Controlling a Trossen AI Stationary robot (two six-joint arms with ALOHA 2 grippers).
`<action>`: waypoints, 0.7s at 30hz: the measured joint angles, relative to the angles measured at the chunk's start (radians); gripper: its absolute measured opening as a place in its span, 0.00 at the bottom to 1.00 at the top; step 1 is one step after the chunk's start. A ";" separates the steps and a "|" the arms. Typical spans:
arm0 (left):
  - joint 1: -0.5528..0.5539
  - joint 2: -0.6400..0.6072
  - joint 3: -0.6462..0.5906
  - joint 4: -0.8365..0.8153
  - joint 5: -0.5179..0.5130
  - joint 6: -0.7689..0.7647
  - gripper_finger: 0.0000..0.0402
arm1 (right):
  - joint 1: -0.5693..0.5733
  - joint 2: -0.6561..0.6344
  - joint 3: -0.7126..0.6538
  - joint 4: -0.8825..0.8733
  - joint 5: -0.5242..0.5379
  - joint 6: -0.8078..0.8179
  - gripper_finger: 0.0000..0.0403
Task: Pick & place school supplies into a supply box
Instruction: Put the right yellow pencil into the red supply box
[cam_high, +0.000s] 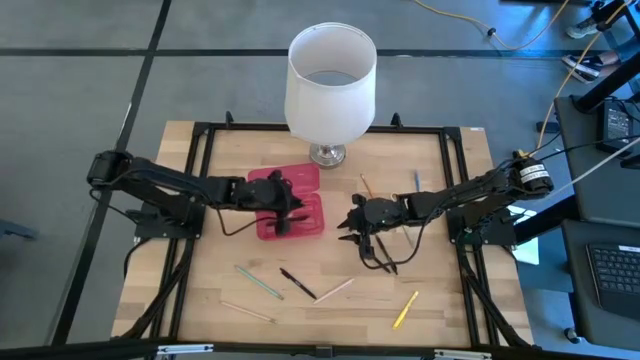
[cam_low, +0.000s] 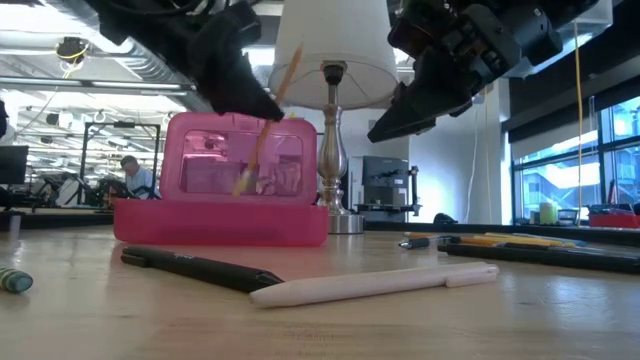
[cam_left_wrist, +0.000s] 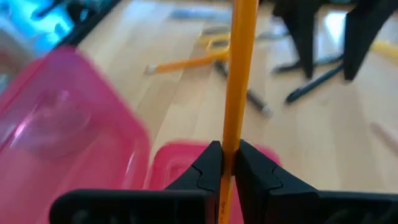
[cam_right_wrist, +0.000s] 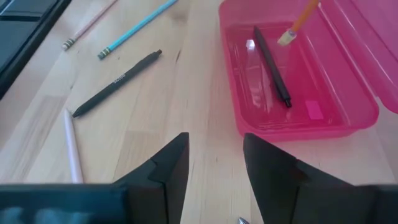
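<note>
- We are holding an orange pencil (cam_left_wrist: 239, 74) in our left gripper (cam_left_wrist: 225, 163), jaws clenched on its shaft, above the open pink box (cam_high: 300, 215).
- The pencil is hanging tilted, its pale eraser end (cam_right_wrist: 286, 37) hovering over the box's tray, not touching the bottom as far as we can tell.
- A black pen (cam_right_wrist: 271, 57) is already lying inside the tray.
- Our right gripper (cam_right_wrist: 214, 163) is hovering just right of the box, jaws released and holding nothing.
- On the table (cam_high: 200, 290) in front of the box, a black pen (cam_high: 298, 284), a teal pencil (cam_high: 258, 281), a pale pen (cam_high: 334, 290) and a yellow pencil (cam_high: 405, 309) are lying loose.
- A white lamp (cam_high: 331, 85) is standing behind the box.
</note>
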 joint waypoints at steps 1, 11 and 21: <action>0.000 0.009 0.012 -0.021 -0.003 0.000 0.06 | 0.000 0.000 0.000 0.000 0.000 -0.001 0.39; -0.008 0.075 0.004 0.089 -0.076 -0.049 0.05 | 0.000 0.001 -0.002 -0.016 0.001 0.000 0.39; -0.052 0.171 -0.044 0.309 -0.092 -0.082 0.05 | 0.000 0.001 -0.002 -0.027 0.001 0.001 0.39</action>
